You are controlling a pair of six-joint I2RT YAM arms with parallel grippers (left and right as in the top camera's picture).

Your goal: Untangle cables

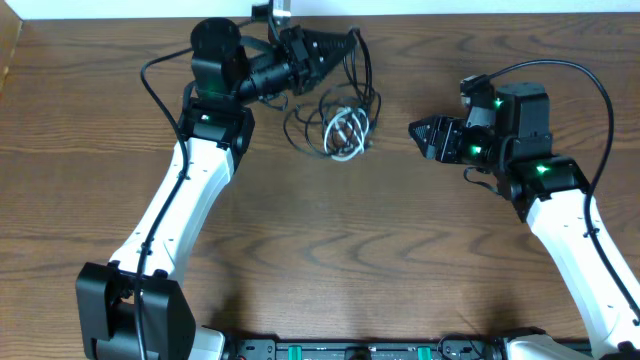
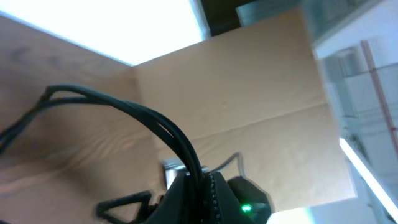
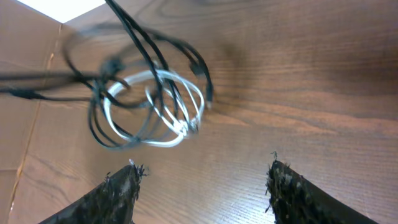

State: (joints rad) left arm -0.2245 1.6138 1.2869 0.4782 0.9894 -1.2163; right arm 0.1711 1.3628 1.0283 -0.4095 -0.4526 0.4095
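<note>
Left gripper (image 1: 343, 46) clamps the black cable (image 3: 142, 38), holding strands above the knot by the table's (image 1: 320, 260) far edge. Right gripper (image 1: 420, 138), wide and empty, probably must next grasp the white cable (image 3: 185, 127) coiled inside.

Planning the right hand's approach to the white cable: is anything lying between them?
Nothing visible: only bare table lies between the open right hand and the white cable. Loops of the black cable cross over the white coil itself, though.
</note>
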